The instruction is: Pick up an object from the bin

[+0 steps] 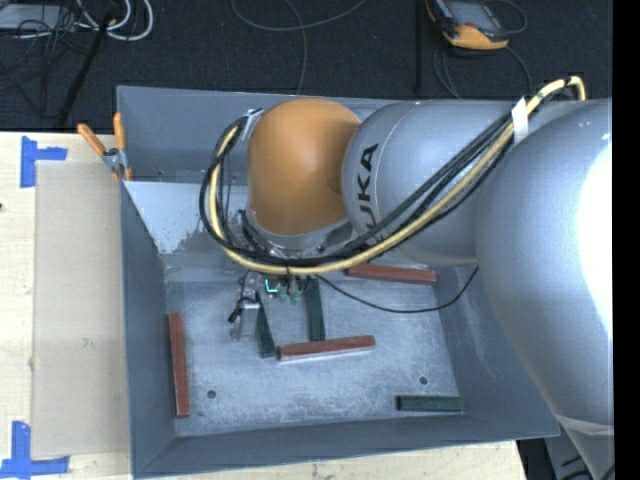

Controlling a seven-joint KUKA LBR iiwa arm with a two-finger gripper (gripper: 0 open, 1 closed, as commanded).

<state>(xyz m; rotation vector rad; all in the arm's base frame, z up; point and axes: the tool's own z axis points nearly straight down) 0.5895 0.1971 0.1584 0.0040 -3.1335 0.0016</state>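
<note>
My gripper (246, 311) hangs below the arm's wrist in the middle of the bin, low over the floor. A short dark green bar (265, 336) lies right beside it, touching or nearly touching its right side. A second dark green bar (316, 313) lies a little further right, partly under the wrist. Just below them, a red-brown bar (326, 347) lies almost level on the bin floor.
A long red-brown bar (179, 364) lies along the left wall. Another red-brown bar (392, 273) pokes out from under the arm at the right. A dark green bar (430, 403) rests near the front right corner. The arm covers the bin's back right.
</note>
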